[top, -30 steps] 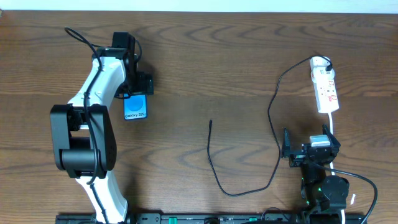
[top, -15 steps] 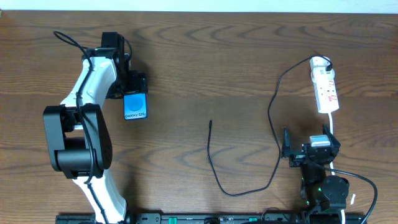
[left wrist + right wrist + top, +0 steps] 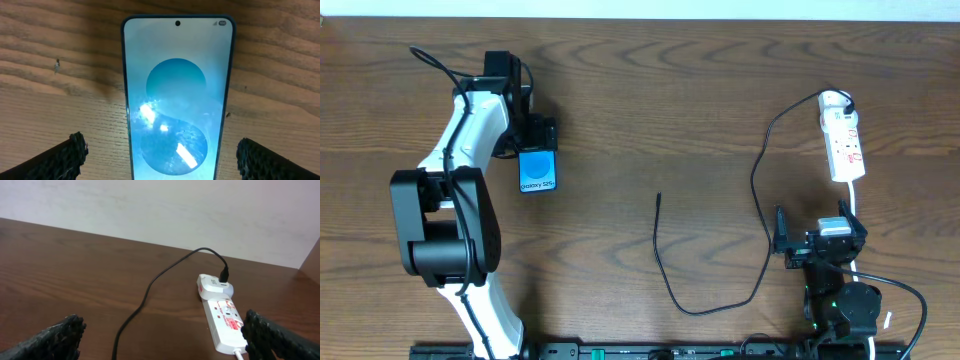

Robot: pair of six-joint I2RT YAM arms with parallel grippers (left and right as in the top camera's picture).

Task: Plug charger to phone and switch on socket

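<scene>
The phone (image 3: 538, 172) lies flat on the wooden table at the left, its blue screen lit. My left gripper (image 3: 534, 148) hovers open over its upper end. In the left wrist view the phone (image 3: 177, 100) runs between the two black fingertips (image 3: 75, 155), and the left gripper (image 3: 162, 157) does not touch it. The charger (image 3: 657, 250) is a thin black cable looping across the middle, with its free tip (image 3: 659, 197) lying loose. Its other end is plugged into the white socket (image 3: 844, 140) at the far right. My right gripper (image 3: 820, 228) stands open and empty just short of the socket (image 3: 227, 322), with the charger (image 3: 150, 287) ahead of it.
The socket's white cord (image 3: 858, 205) runs back past my right gripper toward the near edge. A pale wall (image 3: 160, 210) rises beyond the table's far edge. Both arm bases stand at the near edge.
My left arm shifted a little to the left above the phone, then held still. The phone, the charger and the right arm have not moved.
</scene>
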